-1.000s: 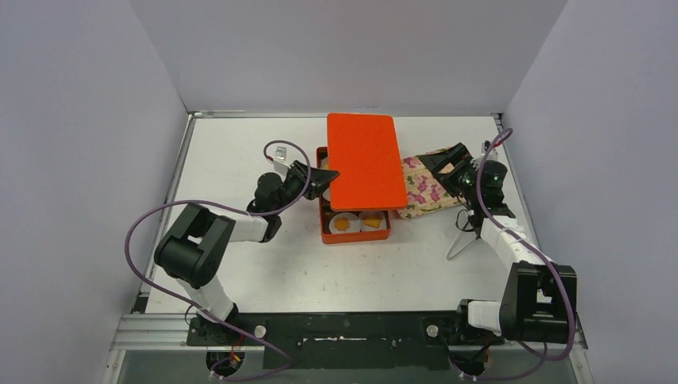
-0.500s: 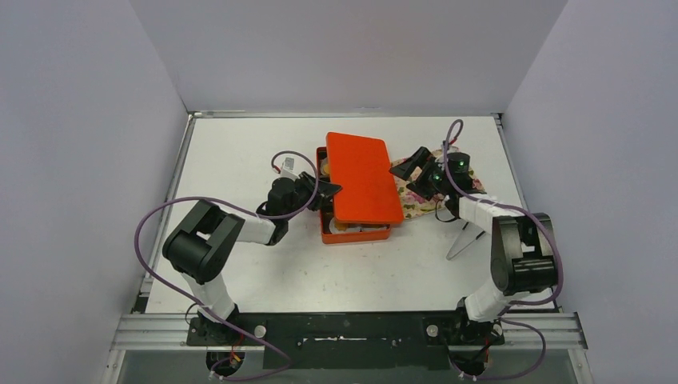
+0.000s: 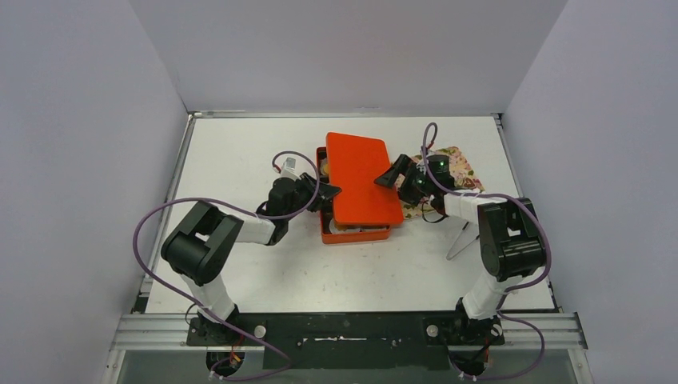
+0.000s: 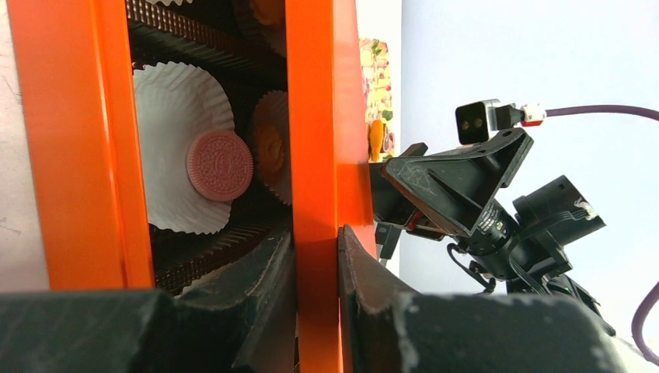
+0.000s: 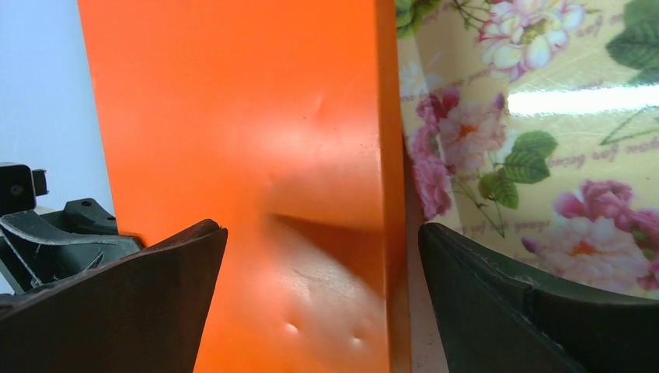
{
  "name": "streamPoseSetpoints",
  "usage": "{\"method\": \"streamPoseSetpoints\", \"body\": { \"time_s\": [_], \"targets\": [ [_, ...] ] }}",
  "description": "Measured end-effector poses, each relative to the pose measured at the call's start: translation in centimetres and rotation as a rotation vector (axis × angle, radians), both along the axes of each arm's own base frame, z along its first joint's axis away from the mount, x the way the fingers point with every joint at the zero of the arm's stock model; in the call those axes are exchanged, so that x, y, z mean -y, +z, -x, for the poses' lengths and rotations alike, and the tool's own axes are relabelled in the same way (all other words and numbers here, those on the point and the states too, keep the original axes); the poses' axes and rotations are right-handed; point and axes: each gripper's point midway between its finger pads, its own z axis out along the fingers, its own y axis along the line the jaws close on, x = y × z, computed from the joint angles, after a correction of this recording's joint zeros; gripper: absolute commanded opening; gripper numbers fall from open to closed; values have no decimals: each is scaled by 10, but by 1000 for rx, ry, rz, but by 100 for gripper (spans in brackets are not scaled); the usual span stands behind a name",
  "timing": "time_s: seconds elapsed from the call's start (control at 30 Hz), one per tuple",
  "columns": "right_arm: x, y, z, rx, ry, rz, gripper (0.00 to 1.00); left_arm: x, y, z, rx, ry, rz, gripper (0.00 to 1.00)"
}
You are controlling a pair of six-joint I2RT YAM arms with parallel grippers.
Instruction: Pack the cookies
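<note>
While left jaws pinch the lid [image 3: 364, 178] at its left edge and right jaws gape astride its right edge, lid sits skewed over the box [image 3: 356, 236], so a push now could jam it cocked or squash the cookies [image 4: 220, 165] in cups [image 4: 167, 101] inside.

Pink round embossed cookie [image 4: 220, 165] is laid flat in a white paper cup [image 4: 167, 109]. Orange-yellow cookie [image 4: 272, 148] is seated in the adjacent cup [image 4: 264, 183], partly hidden.

Black-and-white arms [image 3: 209, 240] trail purple cables [image 3: 152, 220]; black fingers [image 4: 256, 311] look perhaps scuffed.
</note>
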Motion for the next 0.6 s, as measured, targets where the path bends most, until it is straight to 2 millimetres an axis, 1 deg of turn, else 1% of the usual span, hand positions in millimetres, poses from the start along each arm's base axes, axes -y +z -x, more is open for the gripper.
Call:
{"method": "streamPoseSetpoints", "body": {
  "time_s": [0.23, 0.37, 0.47, 0.53, 0.57, 0.6],
  "targets": [
    [-7, 3, -2, 25, 35, 46, 100, -1, 8, 0, 0, -13, -54, 2],
    [-10, -2, 3, 17, 51, 89, 100, -4, 12, 4, -4, -21, -84, 2],
    [-16, -6, 9, 7, 71, 115, 100, -6, 13, 7, -7, -26, -101, 2],
    [-19, -5, 10, 16, 74, 130, 100, -7, 12, 9, -14, -27, -108, 2],
    [-20, -4, 10, 20, 75, 137, 100, -7, 12, 9, -16, -28, -110, 3],
    [-21, -4, 10, 24, 75, 143, 100, -7, 13, 10, -16, -27, -111, 8]
  ]
}}
